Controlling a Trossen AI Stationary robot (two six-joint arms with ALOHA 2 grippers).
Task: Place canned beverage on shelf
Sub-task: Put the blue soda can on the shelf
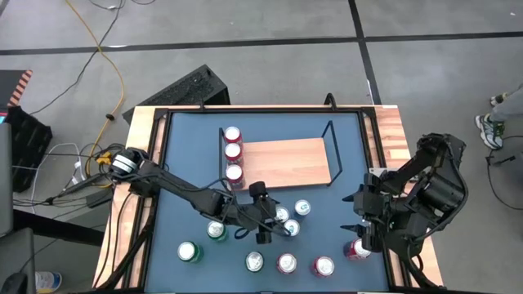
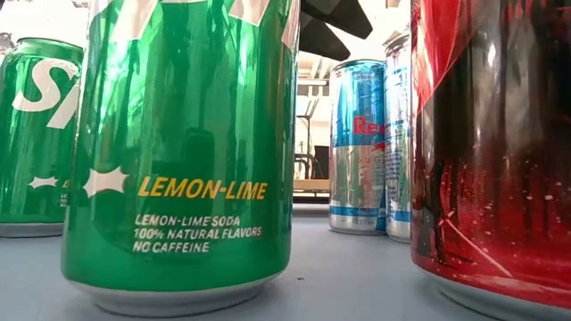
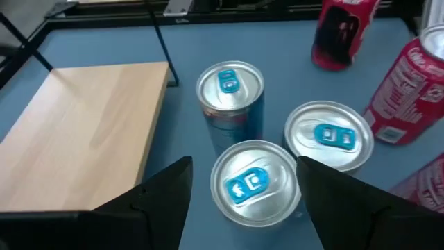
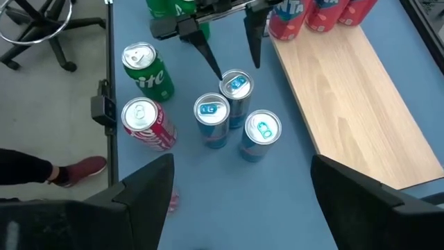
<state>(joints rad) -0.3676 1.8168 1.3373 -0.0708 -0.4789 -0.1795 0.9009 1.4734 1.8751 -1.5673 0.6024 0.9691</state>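
Blue table (image 1: 184,163) holds the shelf (image 1: 286,162). Just beside the shelf, the left gripper (image 3: 243,186) is open around a silver can (image 3: 254,182), holding nothing. Neighbor cans (image 3: 329,135) could get bumped over.

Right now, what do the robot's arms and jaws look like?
Both arms are black and jointed. The left arm is long and thin, with a silver ring and cables near its base. The right arm looks chunkier. Each gripper ends in two flat, pointed black jaws, on the left gripper and the right gripper.
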